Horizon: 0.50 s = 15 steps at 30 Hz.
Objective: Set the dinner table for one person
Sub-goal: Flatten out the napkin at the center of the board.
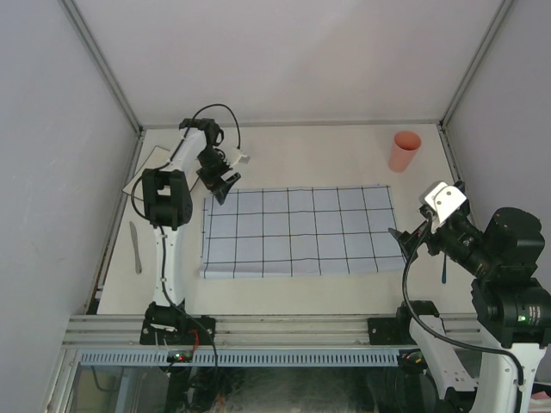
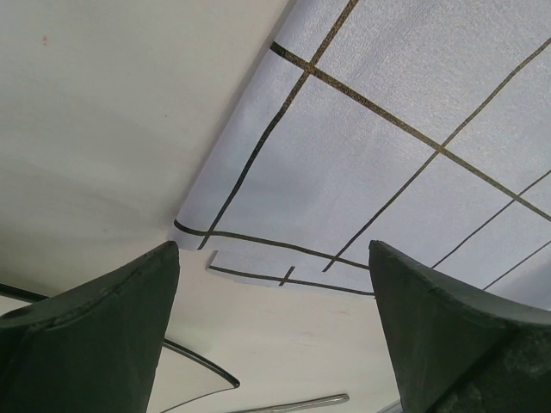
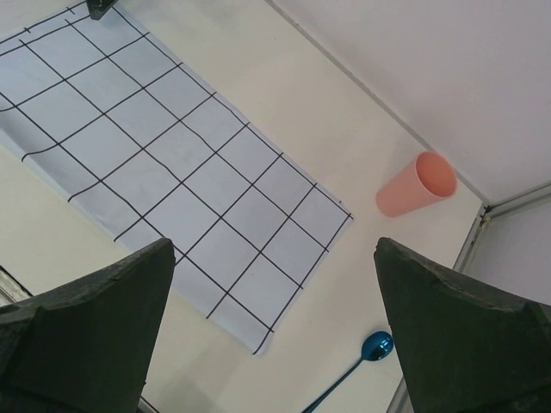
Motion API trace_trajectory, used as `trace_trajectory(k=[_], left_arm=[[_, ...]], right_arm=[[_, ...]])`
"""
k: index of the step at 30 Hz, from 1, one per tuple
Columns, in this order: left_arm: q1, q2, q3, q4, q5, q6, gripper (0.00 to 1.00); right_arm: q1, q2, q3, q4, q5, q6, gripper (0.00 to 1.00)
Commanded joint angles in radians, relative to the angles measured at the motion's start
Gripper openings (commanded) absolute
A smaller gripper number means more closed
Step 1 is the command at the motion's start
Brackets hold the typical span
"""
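Observation:
The dinner table (image 1: pixel 327 155) is a flat off-white surface. A light-blue cloth with a dark grid (image 1: pixel 297 231) lies spread across its middle. My left gripper (image 1: pixel 222 182) hovers open at the cloth's far-left corner. In the left wrist view that corner (image 2: pixel 258 262) is folded over on itself, between and just ahead of the empty jaws of my left gripper (image 2: pixel 274 249). My right gripper (image 1: pixel 399 237) stands open beside the cloth's right edge. The right wrist view shows it (image 3: pixel 274 245) holding nothing, high above the table.
A pink cup (image 1: pixel 405 151) stands at the far right. A blue spoon (image 3: pixel 376 346) lies near the right rail. At the left are a white plate (image 1: pixel 151 165), half under the left arm, and a pale knife (image 1: pixel 135 247). A metal utensil (image 2: pixel 301 402) lies by the plate's rim.

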Motion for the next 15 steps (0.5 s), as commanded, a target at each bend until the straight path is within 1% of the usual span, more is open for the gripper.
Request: trace_trajectory(k=[1, 10, 13, 15], left_arm=[[0.006, -0.015, 0.027, -0.012, 0.009, 0.019, 0.95], [0.009, -0.022, -0.003, -0.017, 0.055, -0.005, 0.95], [0.014, -0.028, -0.020, -0.016, 0.065, -0.014, 0.94], [0.020, -0.029, -0.017, -0.003, 0.056, -0.064, 0.94]], right_arm=[[-0.009, 0.014, 0.029, 0.017, -0.028, 0.004, 1.00], [-0.022, 0.031, 0.059, 0.002, -0.067, 0.004, 1.00], [-0.028, 0.038, 0.080, -0.013, -0.079, 0.001, 1.00], [-0.031, 0.038, 0.082, -0.018, -0.083, -0.003, 1.00]])
